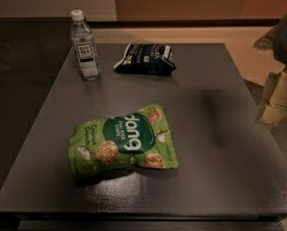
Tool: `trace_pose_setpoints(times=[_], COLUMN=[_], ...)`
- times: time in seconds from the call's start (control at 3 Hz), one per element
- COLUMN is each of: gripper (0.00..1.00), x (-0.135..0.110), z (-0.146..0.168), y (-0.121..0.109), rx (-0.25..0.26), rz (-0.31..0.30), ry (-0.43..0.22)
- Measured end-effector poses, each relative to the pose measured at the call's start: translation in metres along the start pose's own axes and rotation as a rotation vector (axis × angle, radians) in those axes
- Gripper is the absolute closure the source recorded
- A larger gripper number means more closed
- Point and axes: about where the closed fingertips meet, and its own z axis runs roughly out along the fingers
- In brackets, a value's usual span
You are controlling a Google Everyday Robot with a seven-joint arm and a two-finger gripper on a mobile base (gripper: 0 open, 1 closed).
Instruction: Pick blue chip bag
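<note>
The blue chip bag [146, 59] is a small crinkled dark navy bag with white lettering. It lies flat at the far middle of the dark grey table [211, 81]. My gripper [277, 100] hangs at the right edge of the view, beyond the table's right side. It is well to the right of the blue bag and nearer the camera, and it holds nothing that I can see. Its shadow falls on the right part of the table.
A larger bright green "dang" bag [123, 141] lies at the near middle of the table. A clear water bottle [85, 47] with a white cap stands upright just left of the blue bag. A light floor and a wall lie beyond the table's far edge.
</note>
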Motion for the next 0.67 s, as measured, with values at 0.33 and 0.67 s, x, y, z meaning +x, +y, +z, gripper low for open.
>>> trace_pose_setpoints(times=[0.33,0.67], gripper=[0.0,0.0], x=[0.0,-0.016], z=[0.0,0.02], y=[0.0,-0.014], rx=[0.001,-0.017], rz=[0.0,-0.009], ry=[0.0,-0.042])
